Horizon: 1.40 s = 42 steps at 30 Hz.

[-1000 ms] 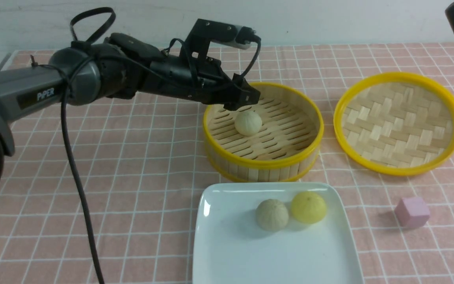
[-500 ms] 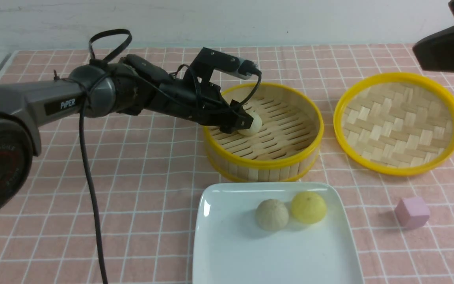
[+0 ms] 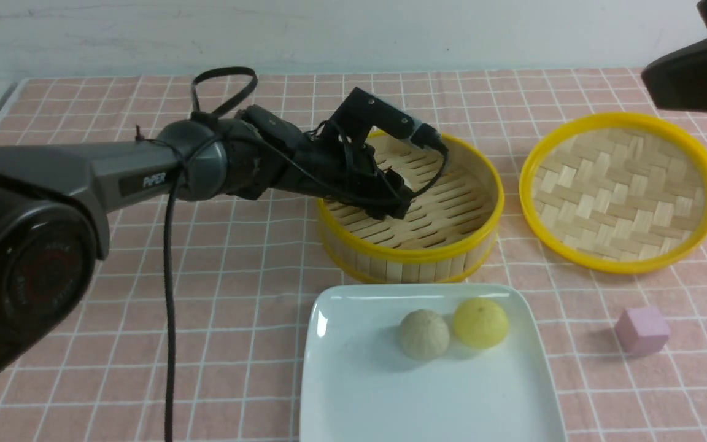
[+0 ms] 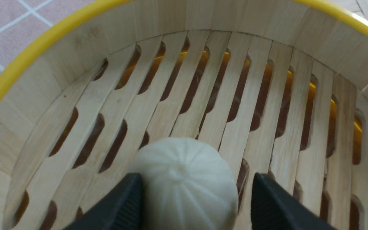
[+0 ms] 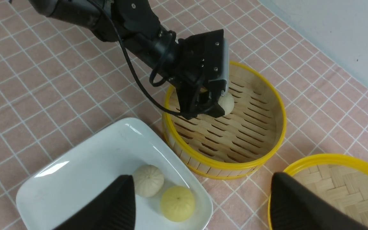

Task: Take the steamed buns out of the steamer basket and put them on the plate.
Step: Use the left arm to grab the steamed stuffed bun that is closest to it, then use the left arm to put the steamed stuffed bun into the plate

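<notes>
My left gripper [image 4: 196, 179] sits inside the steamer basket [image 4: 18, 73], jaws part open astride the off-white bun [image 4: 184, 172] on the slats (one finger touches it, the other stands just off). A beige bun [image 3: 424, 333] and a yellow bun [image 3: 480, 322] lie side by side on the plate [image 3: 359, 393]. My right gripper [image 5: 203, 178] hangs wide open, empty.

Left gripper [image 3: 397, 205] now lower, inside steamer basket [image 3: 415, 258], astride bun [image 4: 184, 182].
</notes>
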Motion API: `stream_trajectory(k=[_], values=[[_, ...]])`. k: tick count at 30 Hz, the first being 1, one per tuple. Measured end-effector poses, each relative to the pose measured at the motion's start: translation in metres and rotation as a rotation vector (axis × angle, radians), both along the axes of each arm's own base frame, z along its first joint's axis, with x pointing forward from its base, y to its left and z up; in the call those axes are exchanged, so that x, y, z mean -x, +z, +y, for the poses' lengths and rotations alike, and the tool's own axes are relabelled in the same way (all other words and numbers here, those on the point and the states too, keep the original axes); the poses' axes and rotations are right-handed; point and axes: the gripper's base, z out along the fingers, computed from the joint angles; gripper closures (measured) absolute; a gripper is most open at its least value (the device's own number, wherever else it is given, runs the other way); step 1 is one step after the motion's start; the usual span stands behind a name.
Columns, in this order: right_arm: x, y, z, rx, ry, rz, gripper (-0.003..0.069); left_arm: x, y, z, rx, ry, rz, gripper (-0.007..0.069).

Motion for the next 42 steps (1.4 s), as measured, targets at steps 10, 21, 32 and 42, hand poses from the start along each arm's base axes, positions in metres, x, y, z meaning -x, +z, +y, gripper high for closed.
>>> stream_trajectory(k=[10, 21, 32, 42], values=[[0.0, 0.0, 0.0, 0.003, 0.001, 0.004, 0.011, -0.005, -0.005, 0.0, -0.02, 0.071, -0.044, 0.0592], [0.0, 0.0, 0.0, -0.001, 0.0, -0.001, 0.011, 0.0, 0.054, 0.014, 0.075, 0.081, -0.106, 0.0594], [-0.001, 0.0, 0.0, 0.001, -0.004, -0.009, 0.011, 0.054, 0.19, 0.1, 0.196, -0.043, -0.095, 0.0593], [-0.001, 0.001, 0.0, -0.006, -0.006, -0.017, 0.011, 0.109, 0.202, 0.118, -0.013, -0.188, 0.167, 0.0592]])
